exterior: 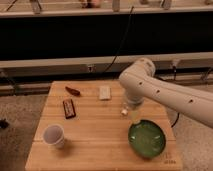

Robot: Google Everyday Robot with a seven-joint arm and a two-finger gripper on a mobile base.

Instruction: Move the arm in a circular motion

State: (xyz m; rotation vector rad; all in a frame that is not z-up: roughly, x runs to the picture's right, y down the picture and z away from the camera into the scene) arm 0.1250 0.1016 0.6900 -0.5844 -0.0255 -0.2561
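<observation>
The large glossy white arm [165, 95] reaches in from the right over the wooden table [95, 150]. Its rounded elbow [137, 75] sits above the table's right half, and the last link points down from there. The gripper [131, 115] hangs at the end of that link, well above the tabletop and at the far-left rim of a green bowl [146, 140]. It holds nothing that I can see.
A white cup [54, 135] stands front left. A dark bar [69, 108] and a red-brown item [73, 91] lie at the back left. A pale block [104, 92] lies at the back middle. A dark rail and wall run behind the table.
</observation>
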